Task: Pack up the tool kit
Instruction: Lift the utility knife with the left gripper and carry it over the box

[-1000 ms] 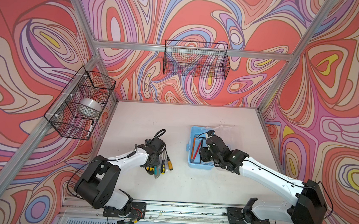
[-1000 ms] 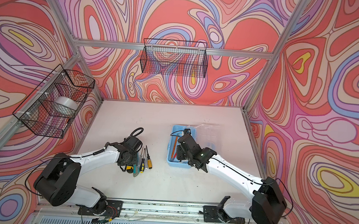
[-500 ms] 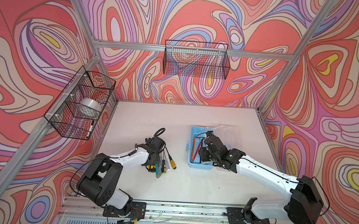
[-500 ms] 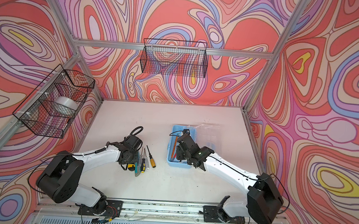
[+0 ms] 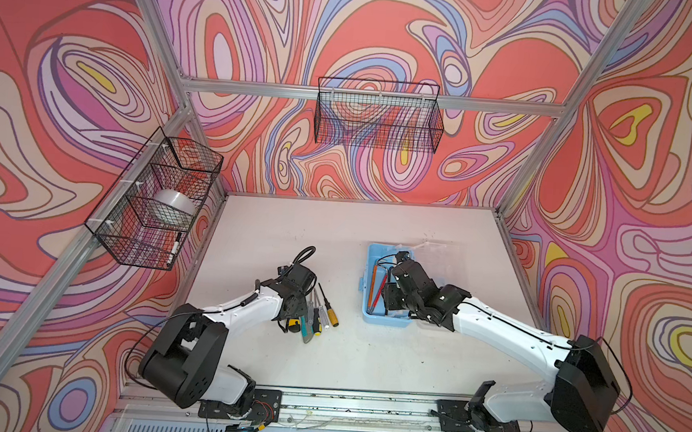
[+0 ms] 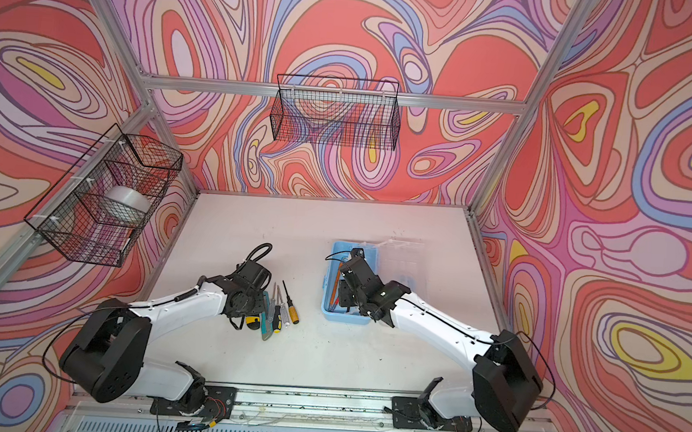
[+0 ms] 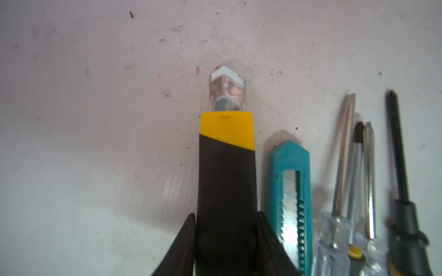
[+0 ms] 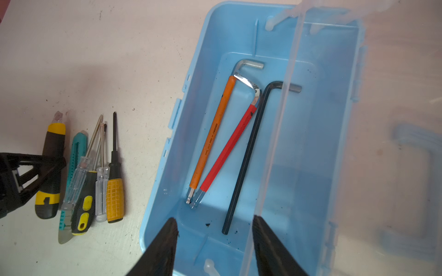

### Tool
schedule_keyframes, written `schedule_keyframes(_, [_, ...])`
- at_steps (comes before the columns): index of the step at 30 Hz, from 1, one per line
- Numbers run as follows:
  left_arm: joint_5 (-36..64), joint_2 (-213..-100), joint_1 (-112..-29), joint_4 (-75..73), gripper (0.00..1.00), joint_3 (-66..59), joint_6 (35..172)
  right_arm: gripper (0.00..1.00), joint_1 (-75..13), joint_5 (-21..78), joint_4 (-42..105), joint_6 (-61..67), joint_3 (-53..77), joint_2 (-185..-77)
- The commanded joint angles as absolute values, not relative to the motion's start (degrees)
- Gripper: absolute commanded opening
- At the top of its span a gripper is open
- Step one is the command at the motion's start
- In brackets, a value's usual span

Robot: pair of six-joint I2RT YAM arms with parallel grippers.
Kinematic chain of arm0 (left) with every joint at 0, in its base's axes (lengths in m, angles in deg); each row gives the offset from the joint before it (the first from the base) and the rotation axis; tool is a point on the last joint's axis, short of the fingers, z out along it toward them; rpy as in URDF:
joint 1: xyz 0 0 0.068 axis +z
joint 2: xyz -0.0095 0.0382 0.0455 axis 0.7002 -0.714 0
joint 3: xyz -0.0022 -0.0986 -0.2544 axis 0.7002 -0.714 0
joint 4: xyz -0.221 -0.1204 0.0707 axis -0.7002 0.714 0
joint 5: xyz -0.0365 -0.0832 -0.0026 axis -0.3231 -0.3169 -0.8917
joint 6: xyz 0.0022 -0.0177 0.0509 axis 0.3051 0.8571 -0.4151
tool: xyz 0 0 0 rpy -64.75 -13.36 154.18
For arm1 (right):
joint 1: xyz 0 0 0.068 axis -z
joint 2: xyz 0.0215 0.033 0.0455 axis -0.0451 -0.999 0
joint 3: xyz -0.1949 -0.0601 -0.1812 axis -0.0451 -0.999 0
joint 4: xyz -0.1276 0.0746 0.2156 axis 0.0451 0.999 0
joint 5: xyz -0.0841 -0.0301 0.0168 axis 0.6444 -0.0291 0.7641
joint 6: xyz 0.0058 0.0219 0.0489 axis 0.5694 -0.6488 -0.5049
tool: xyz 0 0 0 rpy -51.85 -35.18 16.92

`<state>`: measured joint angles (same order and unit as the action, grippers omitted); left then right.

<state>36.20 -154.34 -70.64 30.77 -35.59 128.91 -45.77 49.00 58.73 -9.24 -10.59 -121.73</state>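
The tool kit's light-blue base [image 5: 370, 315] [image 6: 331, 312] [image 8: 167, 191] lies open right of centre, its clear lid [image 5: 437, 254] [image 8: 382, 143] swung to the right. In it lie an orange hex key [image 8: 210, 136], a red one [image 8: 229, 153] and a black one [image 8: 246, 155]. My right gripper [image 8: 215, 218] [image 5: 390, 299] hangs open above the base, the lid's edge just inside one finger. My left gripper [image 7: 226, 215] [image 5: 291, 312] is shut on the black-and-yellow utility knife [image 7: 226, 148] [image 8: 51, 153], which lies on the table beside a teal knife [image 7: 289, 181] and several screwdrivers [image 5: 327, 307] [image 8: 114, 181].
Two black wire baskets hang on the walls: one at the back [image 5: 378, 115], one at the left [image 5: 158, 199] holding a tape roll [image 5: 174, 205]. The white table [image 5: 293, 230] ends at a metal rail [image 5: 343, 402] in front.
My left jaws have narrowed onto the black-and-yellow knife and the left arm has shifted slightly. The right gripper stays still above the case.
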Motion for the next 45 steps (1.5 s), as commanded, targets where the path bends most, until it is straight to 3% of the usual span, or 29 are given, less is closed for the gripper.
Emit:
schedule_keyframes(1, [38.0,-151.0,-70.2,36.1,0.26,-33.6,128.8,0.54,-45.5,49.0,58.1,-9.4,-9.5,-121.9])
schedule_keyframes(8, [33.6,-143.8,-70.8,39.5,0.21,-30.6,129.1,0.54,-45.1,50.3,58.2,-9.9,-10.1,-119.4])
schedule_keyframes(15, [34.9,-144.1,-81.3,40.6,0.21,-21.3,132.1,0.54,-44.2,54.7,61.6,-9.9,-9.9,-113.4])
schedule_keyframes(24, [32.0,-158.6,-92.6,30.7,0.21,-5.3,132.2,0.53,-41.8,60.8,67.7,-10.0,-10.5,-102.3])
schedule_keyframes(36, [26.0,-178.0,-96.9,26.8,0.21,13.9,131.3,0.53,-41.2,64.1,72.6,-10.2,-9.5,-92.6])
schedule_keyframes(45, [25.0,-187.7,-98.6,27.4,0.20,21.5,131.6,0.53,-41.2,64.3,72.7,-9.6,-9.0,-91.8])
